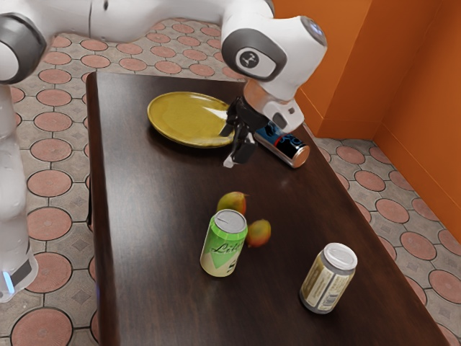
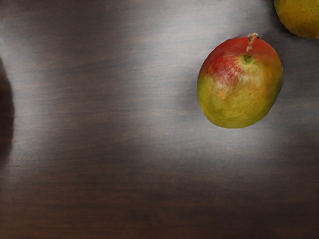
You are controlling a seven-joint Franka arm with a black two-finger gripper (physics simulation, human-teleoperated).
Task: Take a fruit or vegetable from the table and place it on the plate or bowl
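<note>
Green can [image 1: 224, 244] standing; tan can [image 1: 328, 278] standing, well apart; dark can [image 1: 284, 146] on side.

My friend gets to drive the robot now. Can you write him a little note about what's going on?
Gripper: open, holding nothing, hovering over the table just past the plate's edge.
Things: first mango and second mango lie on the table by the green can. The yellow plate is bare.
Done: nothing picked up yet.
Left: come down on one mango, grip it, lift it, and set it on the plate.
</note>
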